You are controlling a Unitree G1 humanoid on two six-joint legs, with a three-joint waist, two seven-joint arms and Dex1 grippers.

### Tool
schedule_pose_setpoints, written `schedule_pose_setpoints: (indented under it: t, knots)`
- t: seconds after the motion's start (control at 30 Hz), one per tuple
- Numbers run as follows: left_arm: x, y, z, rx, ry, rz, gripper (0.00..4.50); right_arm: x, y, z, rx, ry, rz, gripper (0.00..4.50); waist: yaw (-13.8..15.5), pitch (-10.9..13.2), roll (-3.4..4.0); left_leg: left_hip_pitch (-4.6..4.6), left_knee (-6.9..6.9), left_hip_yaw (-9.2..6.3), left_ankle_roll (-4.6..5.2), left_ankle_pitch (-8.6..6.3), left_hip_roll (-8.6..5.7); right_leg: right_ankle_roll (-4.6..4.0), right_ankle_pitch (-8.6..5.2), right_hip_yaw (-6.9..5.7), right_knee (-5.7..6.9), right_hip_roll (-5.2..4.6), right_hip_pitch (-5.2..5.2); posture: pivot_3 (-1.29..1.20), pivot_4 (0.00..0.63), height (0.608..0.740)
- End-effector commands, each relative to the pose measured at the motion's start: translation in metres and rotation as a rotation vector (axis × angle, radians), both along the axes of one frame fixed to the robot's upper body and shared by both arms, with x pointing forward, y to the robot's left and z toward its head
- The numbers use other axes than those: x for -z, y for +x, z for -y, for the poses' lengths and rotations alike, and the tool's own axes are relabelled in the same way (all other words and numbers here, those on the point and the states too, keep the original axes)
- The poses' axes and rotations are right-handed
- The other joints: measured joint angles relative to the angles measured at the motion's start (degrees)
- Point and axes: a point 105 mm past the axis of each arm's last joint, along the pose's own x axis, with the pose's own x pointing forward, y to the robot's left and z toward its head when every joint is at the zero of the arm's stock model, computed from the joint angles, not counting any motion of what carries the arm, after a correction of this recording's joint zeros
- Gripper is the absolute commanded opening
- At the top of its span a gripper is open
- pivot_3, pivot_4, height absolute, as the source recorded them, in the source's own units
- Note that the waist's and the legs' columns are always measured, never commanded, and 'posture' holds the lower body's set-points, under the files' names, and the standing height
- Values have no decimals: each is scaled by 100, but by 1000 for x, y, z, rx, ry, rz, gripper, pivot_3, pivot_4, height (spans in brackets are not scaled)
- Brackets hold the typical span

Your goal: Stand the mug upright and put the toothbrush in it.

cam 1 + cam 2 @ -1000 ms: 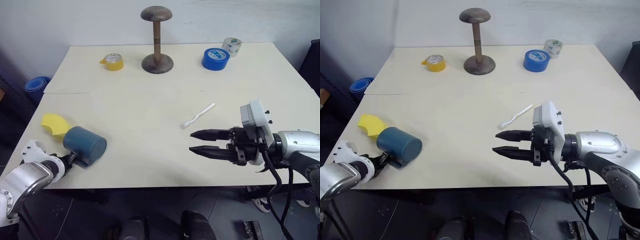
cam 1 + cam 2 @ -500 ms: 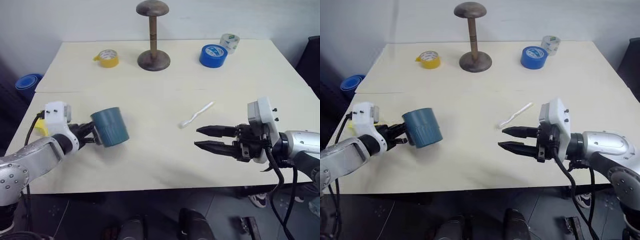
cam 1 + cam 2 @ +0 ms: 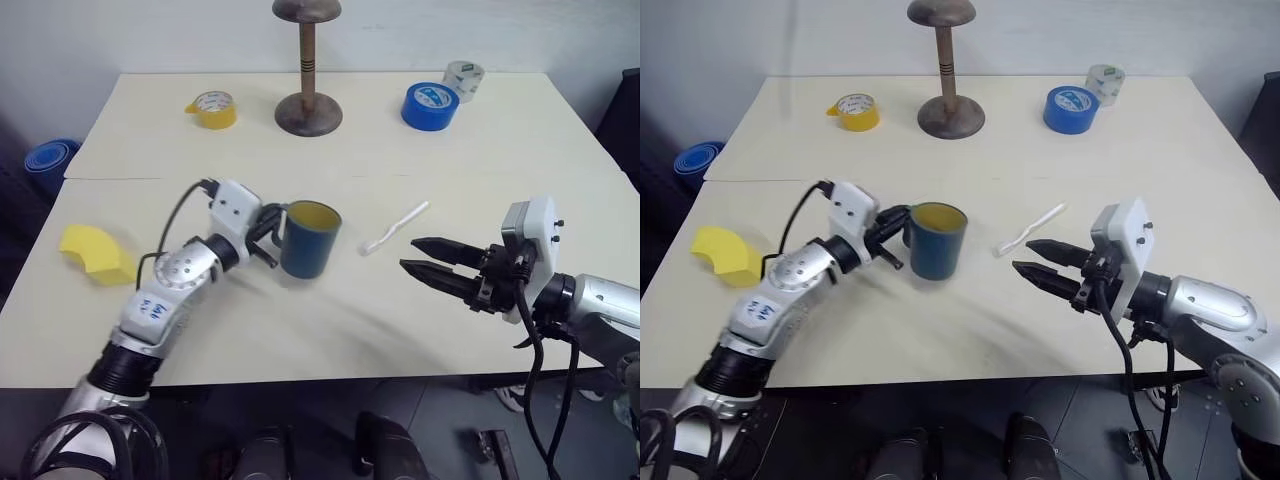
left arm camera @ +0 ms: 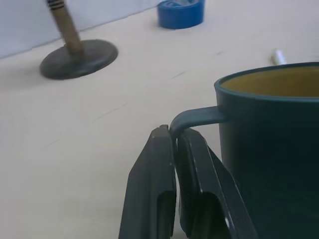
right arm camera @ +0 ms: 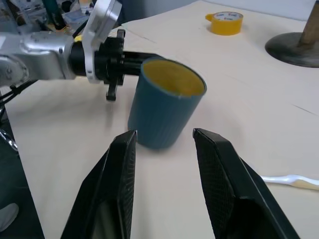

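Setting the mug [image 3: 308,238] squarely on the table [image 3: 470,150] before letting go is the point now: the left gripper [image 3: 270,228] pinches its handle, mouth up, though whether the base rests flat is unclear. The right gripper [image 3: 425,259] hovers, fingers spread and empty, just beside the toothbrush [image 3: 396,228] lying right of the mug. The left wrist view shows fingers [image 4: 154,189] clamped on the handle loop; the head views blur that.
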Motion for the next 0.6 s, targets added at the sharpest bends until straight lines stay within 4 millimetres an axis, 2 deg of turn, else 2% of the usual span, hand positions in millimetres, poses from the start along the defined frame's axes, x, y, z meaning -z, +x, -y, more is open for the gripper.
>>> schedule_pose_setpoints:
  t: [0.03,0.2,0.3,0.4,0.53,0.57,0.6]
  knots:
    - [4,3,1,-19,-8,77,52,-14,-9,-2,-9,5,67,1814,3,1,-1,-2,5,-1,2,1,0,3,2,0,0,-2,1,0,150,740]
    - [19,1,3,-52,-34,111,52,-16,-7,0,-4,-9,61,1814,2,2,-3,-5,47,-10,10,-1,1,7,9,1,19,-9,11,0,150,740]
    - [22,-2,-4,-83,-23,133,755,-14,-5,2,-6,-27,51,1814,0,2,-4,-6,72,-13,16,-2,5,1,18,3,30,-12,16,0,150,740]
    - [19,-8,-10,-83,-17,137,1696,-11,-2,6,-13,-66,37,1814,-2,3,-5,-8,75,-14,22,0,6,-1,24,5,32,-15,15,0,150,740]
    - [3,-24,-26,-69,-7,123,2978,-8,8,18,-47,-164,20,1814,-10,3,-6,-14,75,-16,24,-1,7,-2,24,4,30,-16,9,0,150,740]
    - [-2,-30,-30,-66,-7,125,3227,-8,11,20,-58,-184,15,1814,-14,4,-6,-14,74,-16,25,-2,8,-2,24,4,30,-16,9,0,150,740]
    - [-7,-36,-35,-61,-8,111,3227,-7,14,22,-67,-214,17,1814,-25,3,-6,-15,74,-16,25,-2,9,-2,24,4,30,-15,7,0,150,740]
